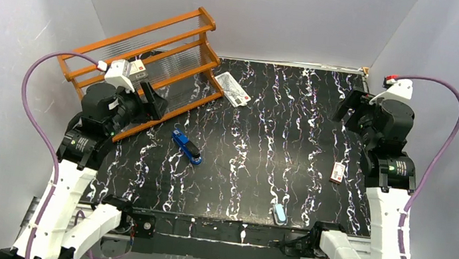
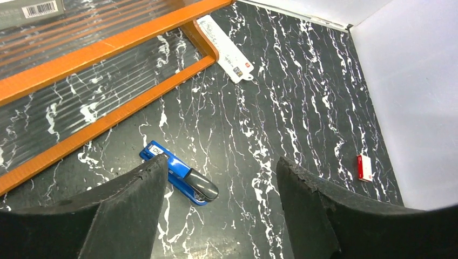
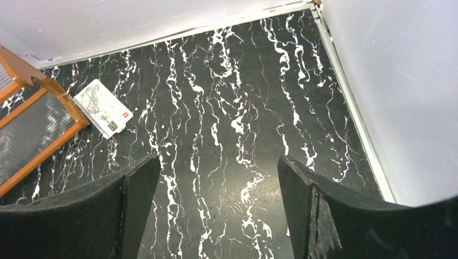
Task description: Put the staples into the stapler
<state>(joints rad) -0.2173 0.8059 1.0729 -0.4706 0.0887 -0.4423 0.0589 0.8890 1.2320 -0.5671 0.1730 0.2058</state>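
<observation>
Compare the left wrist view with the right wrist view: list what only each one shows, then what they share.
Only the left wrist view: the blue stapler, the small red-and-white staples box near the right wall, and the open left gripper. Only the right wrist view: the open right gripper. Both: the orange rack, the flat white packet at its corner, and the black marbled table.
</observation>
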